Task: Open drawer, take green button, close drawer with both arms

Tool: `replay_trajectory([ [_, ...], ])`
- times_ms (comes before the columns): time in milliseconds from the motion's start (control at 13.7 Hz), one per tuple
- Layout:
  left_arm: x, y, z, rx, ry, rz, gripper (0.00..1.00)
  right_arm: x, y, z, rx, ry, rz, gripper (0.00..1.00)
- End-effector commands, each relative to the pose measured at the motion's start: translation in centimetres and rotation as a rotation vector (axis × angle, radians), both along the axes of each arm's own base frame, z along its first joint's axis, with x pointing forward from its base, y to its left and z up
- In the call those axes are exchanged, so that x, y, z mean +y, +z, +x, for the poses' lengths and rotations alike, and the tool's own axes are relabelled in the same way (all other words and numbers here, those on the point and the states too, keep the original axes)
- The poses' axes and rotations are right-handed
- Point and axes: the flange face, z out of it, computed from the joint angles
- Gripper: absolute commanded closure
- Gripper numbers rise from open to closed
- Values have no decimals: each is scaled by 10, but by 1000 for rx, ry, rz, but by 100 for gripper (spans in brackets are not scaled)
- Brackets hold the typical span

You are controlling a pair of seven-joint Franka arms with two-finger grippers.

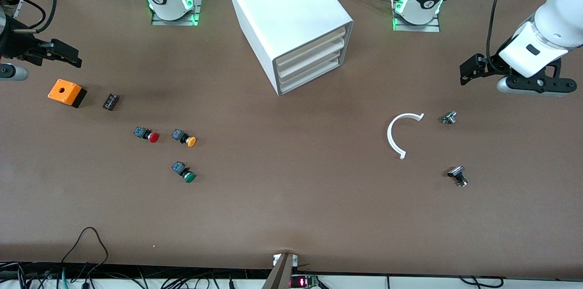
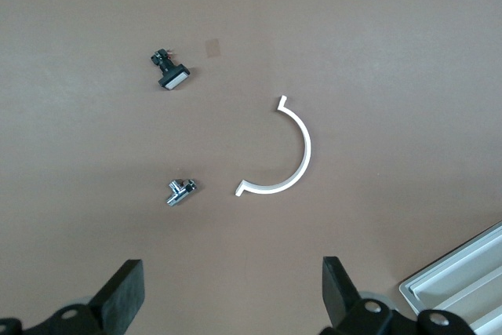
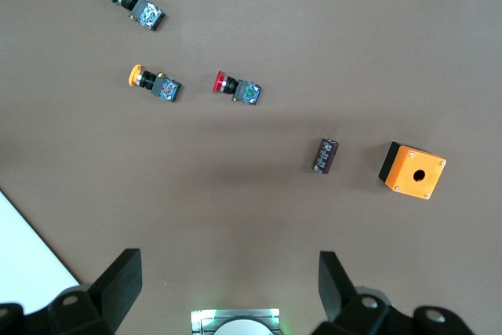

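Observation:
The white cabinet stands between the two arm bases. Its bottom drawer sits pushed in, flush with the upper ones. The green-capped button lies on its side on the table, nearer the front camera than the cabinet and toward the right arm's end. It also shows in the right wrist view. My right gripper hangs open and empty over the right arm's end of the table. My left gripper hangs open and empty over the left arm's end. A corner of the cabinet shows in the left wrist view.
A red-capped button and an orange-capped button lie beside the green one. An orange box and a small black part lie under the right gripper's area. A white curved piece and two small parts lie toward the left arm's end.

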Motion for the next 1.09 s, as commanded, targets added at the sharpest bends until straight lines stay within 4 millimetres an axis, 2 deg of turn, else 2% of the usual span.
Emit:
replay_trajectory([
  [0,18,2,5,13,18,19,0,0,5,-5,-2,-7,8,0],
  [146,28,5,6,7,24,18,0,8,16,-3,-23,85,7,0],
  [364,24,9,8,6,34,18,0,7,13,1,-25,113,14,0],
  [509,45,31,12,-38,66,18,0,8,13,1,-19,114,14,0],
  [1019,43,22,16,-22,68,17,0,5,13,2,-24,110,3,0],
])
